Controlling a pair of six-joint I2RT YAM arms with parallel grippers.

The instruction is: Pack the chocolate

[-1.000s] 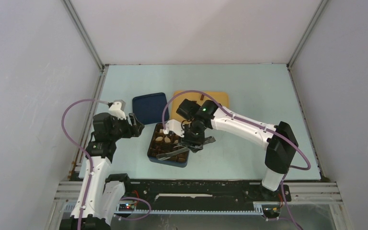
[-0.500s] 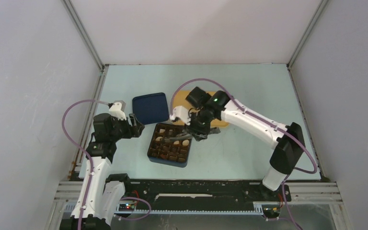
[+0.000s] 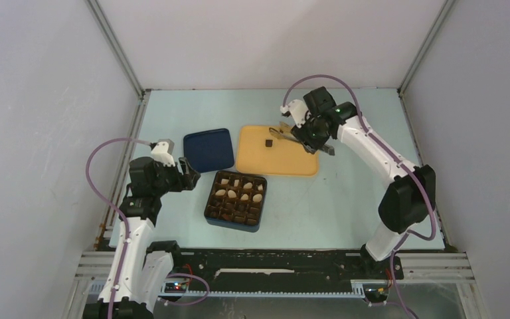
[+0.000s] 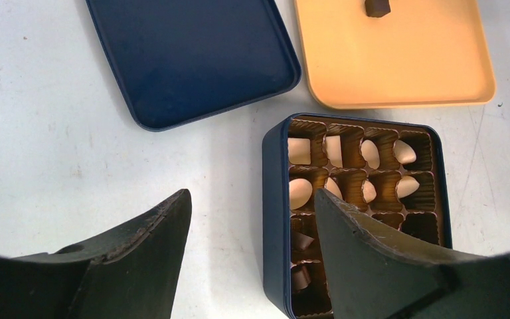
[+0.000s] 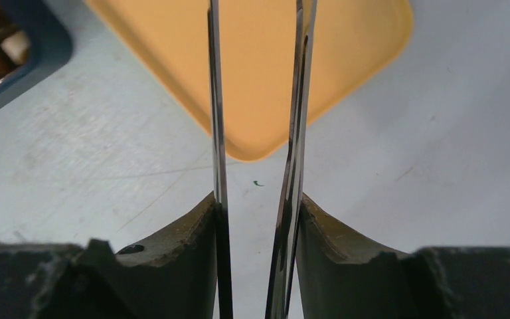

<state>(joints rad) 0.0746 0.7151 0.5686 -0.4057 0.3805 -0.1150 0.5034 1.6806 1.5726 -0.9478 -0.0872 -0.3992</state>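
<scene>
The left gripper (image 3: pixel 189 175) hangs over the pale table (image 3: pixel 345 199) at its left side, jaws spread wide with nothing between them. From the left wrist view its fingers (image 4: pixel 139 259) frame bare table and the left wall of the box.

Just right of it and farther back, a dark blue square lid (image 3: pixel 208 151) lies flat on the table with its hollow side up and nothing in it.

Nearer the arms sits the dark blue square box (image 4: pixel 273 219) with a brown gridded insert. Most of the chocolate (image 4: pixel 299 193) is here, one piece to a cell. The two far rows hold cream-white pieces, four to a row. The oval ones lie tilted in their cells, their long axes slanting different ways, while the two squarer ones at the far left sit straight. In the near rows, dark brown pieces show in the left-hand cells. The right finger hides the rest from the wrist camera, and from above those rows look uniformly dark.

Behind the box, apart from it, lies an orange tray (image 3: pixel 285 159). It holds two dark chocolate pieces, one in its far left part and another by the tweezers' tips. The first piece is blocky, with no long axis to be made out.

The right gripper (image 3: pixel 311 136) hovers at the tray's far right corner, clenched on metal tweezers (image 5: pixel 216 100), whose two arms stay apart. They point leftward over the tray, with nothing seen between their tips.
</scene>
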